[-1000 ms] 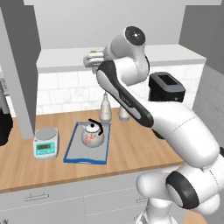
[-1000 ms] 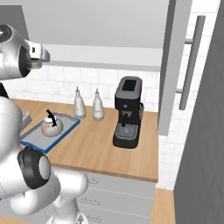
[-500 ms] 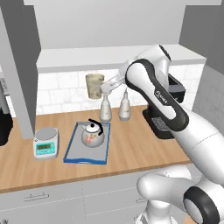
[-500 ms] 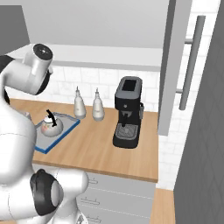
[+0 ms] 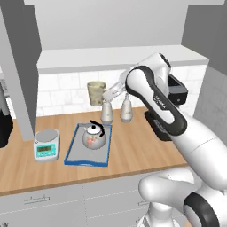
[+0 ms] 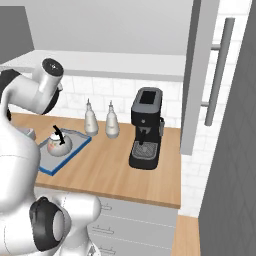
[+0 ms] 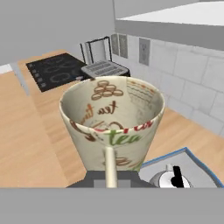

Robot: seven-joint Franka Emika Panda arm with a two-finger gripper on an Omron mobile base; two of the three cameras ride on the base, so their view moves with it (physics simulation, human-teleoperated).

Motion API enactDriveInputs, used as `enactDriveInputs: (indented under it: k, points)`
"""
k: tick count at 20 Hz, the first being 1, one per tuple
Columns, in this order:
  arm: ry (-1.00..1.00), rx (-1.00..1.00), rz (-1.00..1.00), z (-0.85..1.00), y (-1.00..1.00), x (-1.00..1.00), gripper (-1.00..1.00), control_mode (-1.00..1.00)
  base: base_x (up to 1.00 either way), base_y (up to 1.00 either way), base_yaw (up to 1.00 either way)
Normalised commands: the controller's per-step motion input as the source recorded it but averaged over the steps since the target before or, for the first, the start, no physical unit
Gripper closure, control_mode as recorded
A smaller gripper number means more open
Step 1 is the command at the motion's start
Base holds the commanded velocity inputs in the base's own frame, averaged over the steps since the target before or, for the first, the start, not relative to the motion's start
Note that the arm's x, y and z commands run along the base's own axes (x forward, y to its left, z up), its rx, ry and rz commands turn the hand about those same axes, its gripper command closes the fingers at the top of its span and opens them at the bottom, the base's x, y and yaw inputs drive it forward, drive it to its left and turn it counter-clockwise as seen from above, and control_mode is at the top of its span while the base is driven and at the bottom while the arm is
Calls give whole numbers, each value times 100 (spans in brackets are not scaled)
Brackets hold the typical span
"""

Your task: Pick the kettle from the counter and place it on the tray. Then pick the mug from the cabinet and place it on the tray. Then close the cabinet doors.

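Left base view: the arm reaches left over the counter [image 5: 133, 148], and its gripper [image 5: 105, 94] is just right of the mug [image 5: 96, 92], which it holds in the air above the two bottles [image 5: 116, 111]. The mug is upright, well above the tray [image 5: 73, 151]. The kettle [image 5: 94, 135] sits on the far part of the tray. A scale [image 5: 46, 144] stands just left of the tray. The left cabinet door [image 5: 20, 66] hangs open, cut off at the top.

Right base view: the arm's white body covers the tray's left end [image 6: 70, 156] and hides the gripper and mug. The kettle [image 6: 59, 144] shows on the tray. A coffee machine [image 6: 146, 128] stands right of the bottles [image 6: 101, 120].

Hand view: the mug [image 7: 113, 120] looms close, its handle toward the camera; the fingers are clamped on it, their tips hidden. The kettle's lid [image 7: 171, 178] peeks at the bottom edge.
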Motion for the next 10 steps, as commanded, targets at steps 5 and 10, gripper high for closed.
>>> enactDriveInputs:
  k: [5, 10]
  points:
    - [13, -2, 0, -98, 11, 1, 100, -100, 0, 0, 0]
    - [18, 0, 1, -100, 7, 22, 100, -100, 0, 0, 0]
